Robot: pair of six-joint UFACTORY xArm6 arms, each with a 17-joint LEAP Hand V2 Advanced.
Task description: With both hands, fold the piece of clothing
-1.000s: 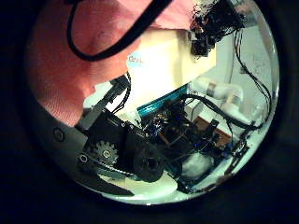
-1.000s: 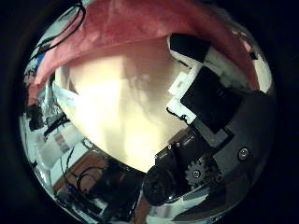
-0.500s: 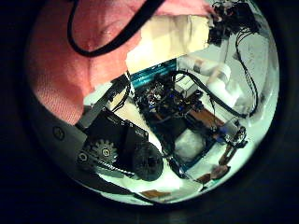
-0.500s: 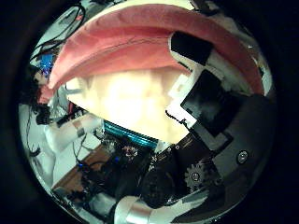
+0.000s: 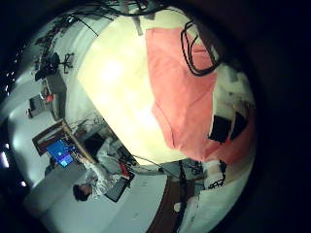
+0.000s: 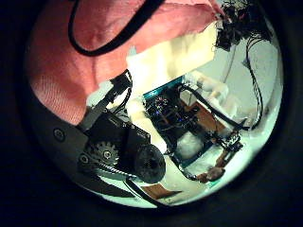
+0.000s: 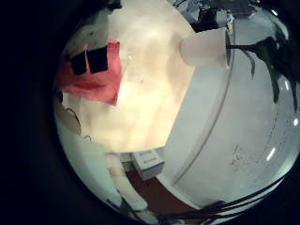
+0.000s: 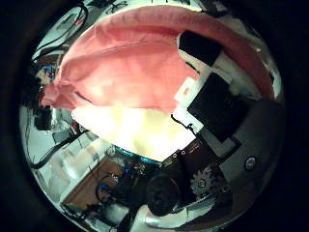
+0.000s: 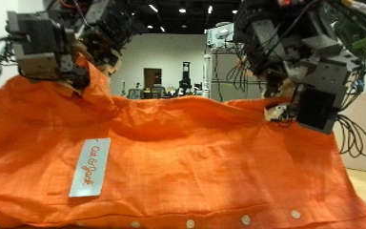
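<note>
Two robot hands hold an orange shirt (image 9: pixel 171 162) up in the air, spread wide across the outside view like a curtain. Its cloth is thin and woven, creased in soft diagonal folds, with a pale rectangular label (image 9: pixel 91 167) sewn inside and a row of small white buttons (image 9: pixel 191 223) along the lower hem. The left robot hand (image 9: pixel 59 46) has its black-and-white fingers curled onto one upper corner of the garment; the right robot hand (image 9: pixel 304 81) pinches the other upper corner, where the fabric bunches. From the palm views, the shirt hangs above a pale, smooth worktop (image 5: pixel 117 87), and the cloth drapes over the left robot hand's fingers (image 8: pixel 208 58), close to the palm
</note>
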